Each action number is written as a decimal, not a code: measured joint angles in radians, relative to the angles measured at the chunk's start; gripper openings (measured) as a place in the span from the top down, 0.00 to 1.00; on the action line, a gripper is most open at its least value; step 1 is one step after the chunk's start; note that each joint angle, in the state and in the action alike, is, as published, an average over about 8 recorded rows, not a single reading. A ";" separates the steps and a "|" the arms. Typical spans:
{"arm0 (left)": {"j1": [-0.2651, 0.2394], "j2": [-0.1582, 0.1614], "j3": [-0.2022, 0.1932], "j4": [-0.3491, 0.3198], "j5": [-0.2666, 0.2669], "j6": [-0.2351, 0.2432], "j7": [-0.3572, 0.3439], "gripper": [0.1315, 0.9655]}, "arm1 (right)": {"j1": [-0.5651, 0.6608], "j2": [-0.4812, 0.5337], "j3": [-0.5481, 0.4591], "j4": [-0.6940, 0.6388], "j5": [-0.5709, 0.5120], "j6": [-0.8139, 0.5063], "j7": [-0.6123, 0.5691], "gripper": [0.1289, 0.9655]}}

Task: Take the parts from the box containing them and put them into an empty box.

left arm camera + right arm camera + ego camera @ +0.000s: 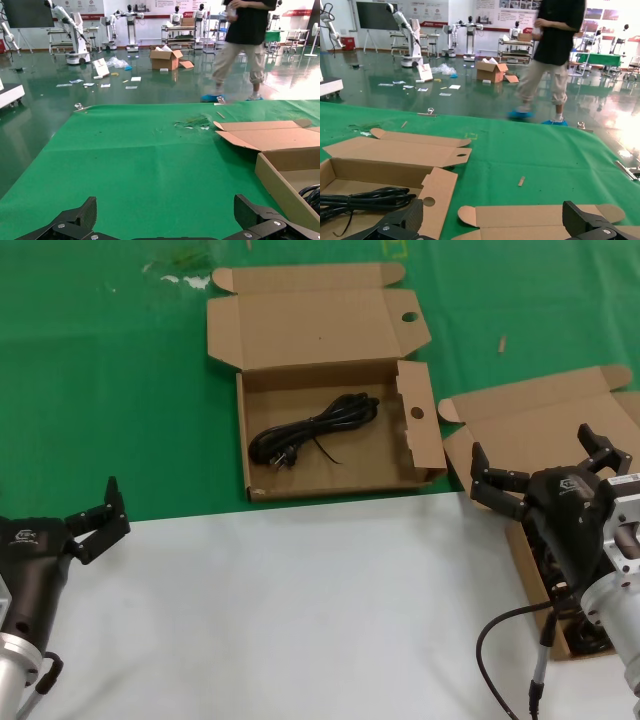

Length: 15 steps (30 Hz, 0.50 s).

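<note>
Cardboard source box [600, 420] at 3 o'clock: your right claw [545, 468] hovers spread above it, pinching nothing.
Next, lower onto a cord; one cord [312, 428] already lies in the holed box [325, 325]; left claw [95, 520] waits spread at 8 o'clock.

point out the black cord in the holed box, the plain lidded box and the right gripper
black cord [315, 427], head view, on the middle of the looped bundle
plain lidded box [545, 415], head view, on its open lid
right gripper [545, 462], head view, midway between its spread fingertips
</note>
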 joint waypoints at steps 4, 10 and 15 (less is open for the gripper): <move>0.000 0.000 0.000 0.000 0.000 0.000 0.000 0.00 | 0.000 0.000 0.000 0.000 0.000 0.000 0.000 0.00; 0.000 0.000 0.000 0.000 0.000 0.000 0.000 0.00 | 0.000 0.000 0.000 0.000 0.000 0.000 0.000 0.00; 0.000 0.000 0.000 0.000 0.000 0.000 0.000 0.00 | 0.000 0.000 0.000 0.000 0.000 0.000 0.000 0.00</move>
